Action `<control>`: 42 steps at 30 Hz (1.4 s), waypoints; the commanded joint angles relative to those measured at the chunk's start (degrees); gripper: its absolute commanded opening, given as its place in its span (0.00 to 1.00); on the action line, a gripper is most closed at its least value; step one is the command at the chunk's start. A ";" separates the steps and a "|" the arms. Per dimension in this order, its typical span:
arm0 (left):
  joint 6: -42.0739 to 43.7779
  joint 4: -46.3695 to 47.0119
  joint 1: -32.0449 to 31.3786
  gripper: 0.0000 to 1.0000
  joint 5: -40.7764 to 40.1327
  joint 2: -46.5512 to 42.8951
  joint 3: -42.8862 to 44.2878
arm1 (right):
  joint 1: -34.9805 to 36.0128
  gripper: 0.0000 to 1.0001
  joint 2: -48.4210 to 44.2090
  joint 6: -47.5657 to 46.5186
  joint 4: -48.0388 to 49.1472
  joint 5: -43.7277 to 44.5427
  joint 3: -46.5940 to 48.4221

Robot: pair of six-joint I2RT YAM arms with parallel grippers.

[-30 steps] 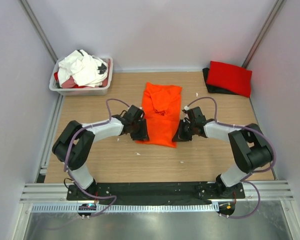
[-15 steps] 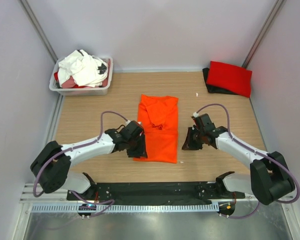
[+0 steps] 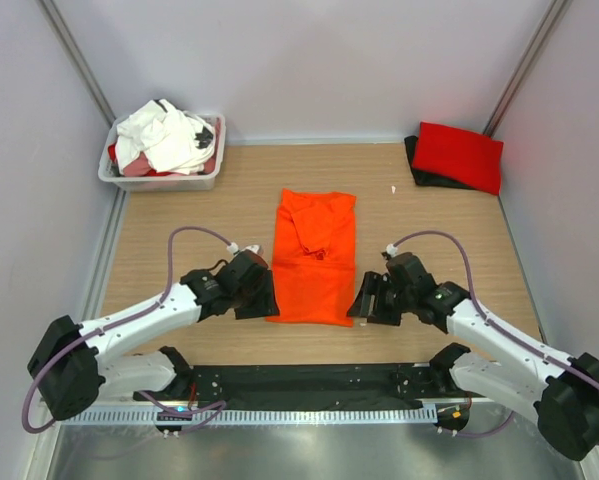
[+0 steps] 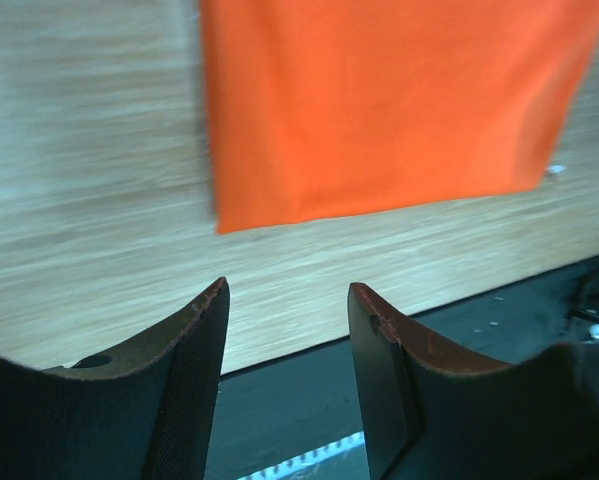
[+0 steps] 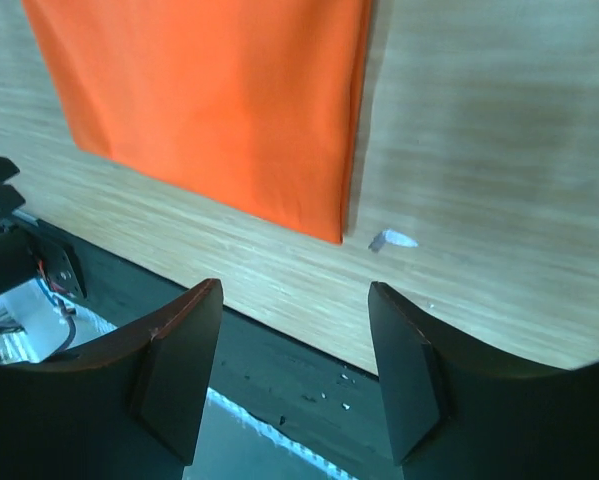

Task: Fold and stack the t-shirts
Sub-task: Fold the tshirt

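Observation:
A bright orange t-shirt (image 3: 315, 257) lies folded into a long rectangle in the middle of the wooden table; both wrist views show it too, the orange t-shirt (image 4: 379, 100) from the left and the orange t-shirt (image 5: 219, 100) from the right. My left gripper (image 3: 263, 298) sits just left of its near left corner, open and empty. My right gripper (image 3: 363, 300) sits just right of its near right corner, open and empty. A folded red t-shirt (image 3: 457, 155) rests on a black one (image 3: 417, 168) at the back right. More t-shirts, mostly white (image 3: 164, 137), fill the tub.
The white plastic tub (image 3: 161, 180) stands at the back left corner. The black base rail (image 3: 299, 380) runs along the near table edge. A small white scrap (image 5: 391, 239) lies on the wood beside the orange shirt's corner. Grey walls close in on three sides.
Both arms drew back toward the near edge, pulling the orange shirt along, then let go of its near corners. Both grippers went from shut on the cloth to open.

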 commanded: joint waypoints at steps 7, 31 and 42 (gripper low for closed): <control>-2.68 6.94 3.14 0.58 -2.11 -2.63 -9.47 | 6.58 0.66 5.84 11.18 9.72 3.93 -4.38; -4.35 17.67 4.63 0.53 -2.72 -1.14 -16.68 | 6.58 0.35 13.58 12.15 16.23 4.11 -7.20; -5.23 21.01 4.55 0.34 -2.20 1.32 -18.00 | 6.75 0.29 13.50 12.06 15.97 4.46 -7.20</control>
